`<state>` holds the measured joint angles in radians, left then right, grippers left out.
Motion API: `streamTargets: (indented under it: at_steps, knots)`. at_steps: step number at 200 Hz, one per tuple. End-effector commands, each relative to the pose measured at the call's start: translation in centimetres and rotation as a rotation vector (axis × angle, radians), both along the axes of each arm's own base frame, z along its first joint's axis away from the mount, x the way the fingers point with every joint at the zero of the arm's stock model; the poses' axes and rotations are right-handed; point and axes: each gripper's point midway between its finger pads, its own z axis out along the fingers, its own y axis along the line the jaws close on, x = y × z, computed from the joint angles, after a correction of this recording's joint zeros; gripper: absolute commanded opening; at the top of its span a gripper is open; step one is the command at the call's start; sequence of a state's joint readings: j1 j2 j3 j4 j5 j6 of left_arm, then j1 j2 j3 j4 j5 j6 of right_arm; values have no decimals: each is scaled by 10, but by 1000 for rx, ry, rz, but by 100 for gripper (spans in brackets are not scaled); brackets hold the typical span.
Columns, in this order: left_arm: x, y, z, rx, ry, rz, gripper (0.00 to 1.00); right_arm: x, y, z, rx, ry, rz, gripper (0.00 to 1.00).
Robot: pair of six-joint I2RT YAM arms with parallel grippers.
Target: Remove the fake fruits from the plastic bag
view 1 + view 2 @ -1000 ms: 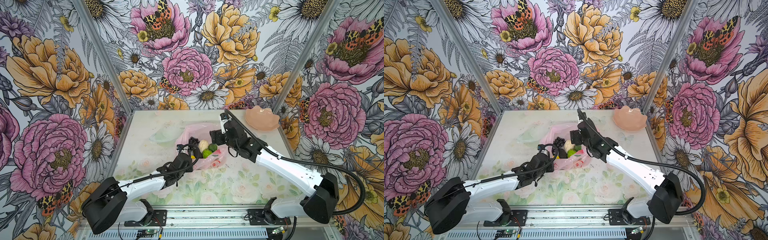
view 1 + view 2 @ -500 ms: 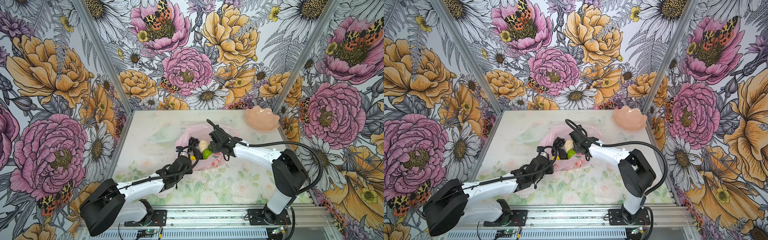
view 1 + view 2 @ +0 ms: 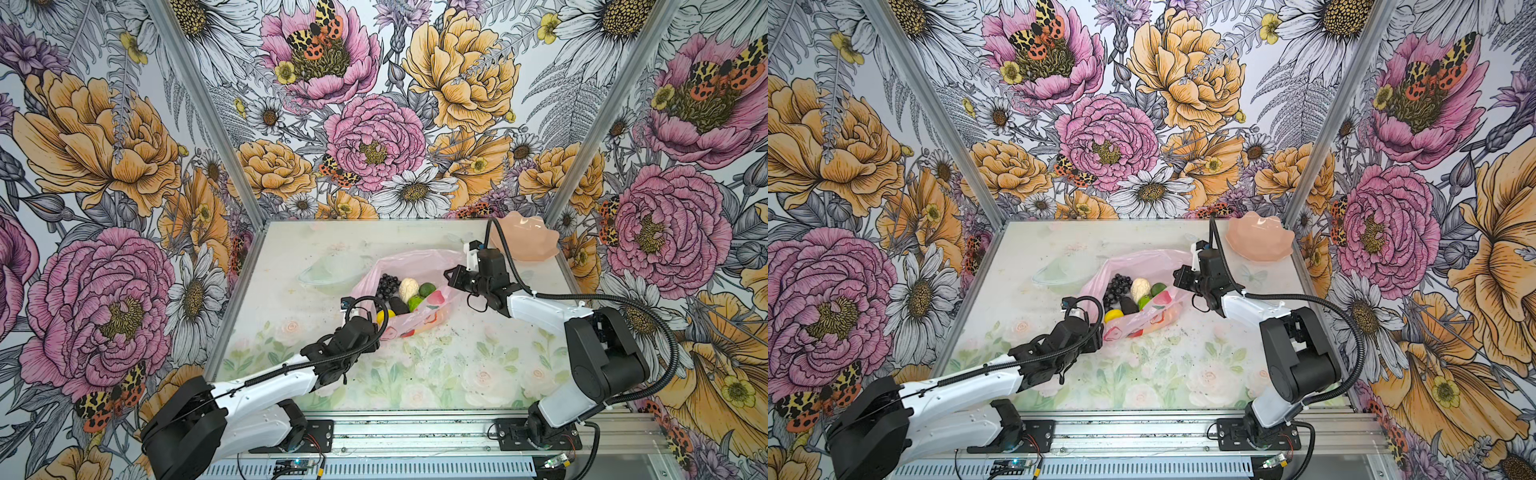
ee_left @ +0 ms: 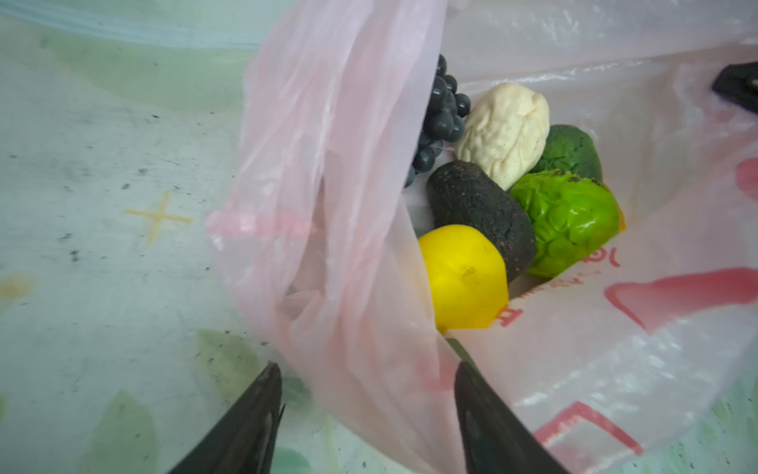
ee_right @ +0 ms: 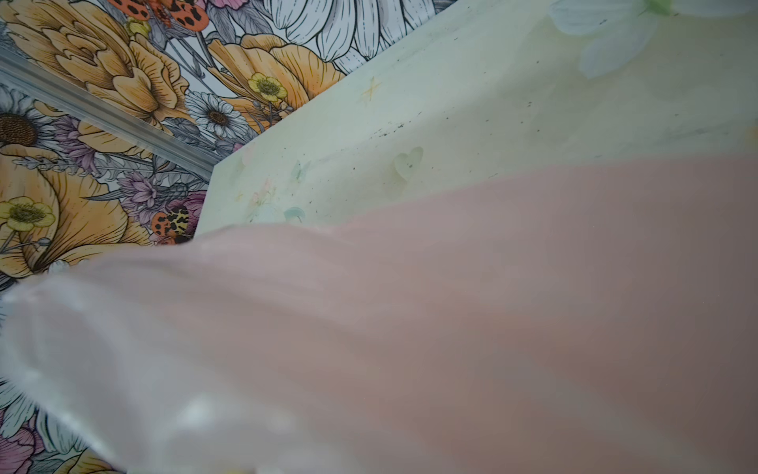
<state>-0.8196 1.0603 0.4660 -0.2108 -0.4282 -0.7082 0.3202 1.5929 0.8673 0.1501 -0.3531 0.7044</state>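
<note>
The plastic bag (image 3: 419,320) lies open mid-table, pink with red print. Inside it lie fake fruits: a dark grape bunch (image 4: 441,119), a wrinkled cream fruit (image 4: 506,131), a dark avocado (image 4: 480,213), a bumpy bright green fruit (image 4: 566,221), a darker green fruit (image 4: 570,152) and a yellow lemon (image 4: 463,279). My left gripper (image 4: 367,375) is open at the bag's near-left rim, with a fold of film between its fingers. My right gripper (image 3: 451,276) is shut on the bag's right rim. Pink film (image 5: 451,328) covers most of the right wrist view and hides the jaws.
A peach scalloped dish (image 3: 525,241) stands at the back right corner, just behind the right wrist. A pale translucent dish (image 3: 332,272) lies left of the bag. Flowered walls close three sides, and a metal rail (image 3: 415,419) runs along the front.
My left gripper has opened and let go of the bag's near rim. My right gripper came down from over the fruits to the bag's right rim and shut on it.
</note>
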Motion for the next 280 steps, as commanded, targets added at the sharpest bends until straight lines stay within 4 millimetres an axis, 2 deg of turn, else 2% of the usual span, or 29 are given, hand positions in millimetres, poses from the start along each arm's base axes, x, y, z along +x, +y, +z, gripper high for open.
streamTargets:
  at_steps: [1,20,43,70,88,105,126,141,155,171,188,198,223,251,265,280]
  knots:
    - [5,33,32,88,-22,89,81,-6,15,37,103,-95,67,0]
    - [16,33,51,70,-5,71,87,-11,12,32,86,-93,66,0]
    - [36,21,58,143,30,32,95,-14,11,32,77,-96,69,0]
    - [61,11,35,268,144,21,99,-16,14,35,85,-103,85,0]
    - [78,19,14,308,209,74,97,-18,16,42,99,-118,107,0]
    - [93,29,-1,279,252,119,90,-21,18,52,122,-140,135,0]
    - [109,40,-11,197,277,137,65,-18,13,66,185,-170,129,0]
    - [115,56,-13,132,268,171,40,-15,7,77,249,-197,117,0]
    - [115,77,-15,47,262,225,15,-11,1,76,274,-192,99,0]
    - [110,111,-23,-51,271,324,0,-6,-10,69,309,-177,72,0]
    - [102,142,-27,-150,252,420,0,-1,-26,51,317,-135,23,0]
    - [102,144,-26,-194,226,410,0,-1,-29,41,312,-118,15,0]
    - [109,121,-17,-161,207,310,0,-1,-19,31,296,-99,48,0]
    - [123,95,-13,-164,212,236,0,4,9,29,262,-86,122,0]
    - [134,89,-9,-156,214,225,0,13,18,34,240,-96,132,0]
    - [143,86,-3,-134,208,221,0,28,14,36,220,-108,97,0]
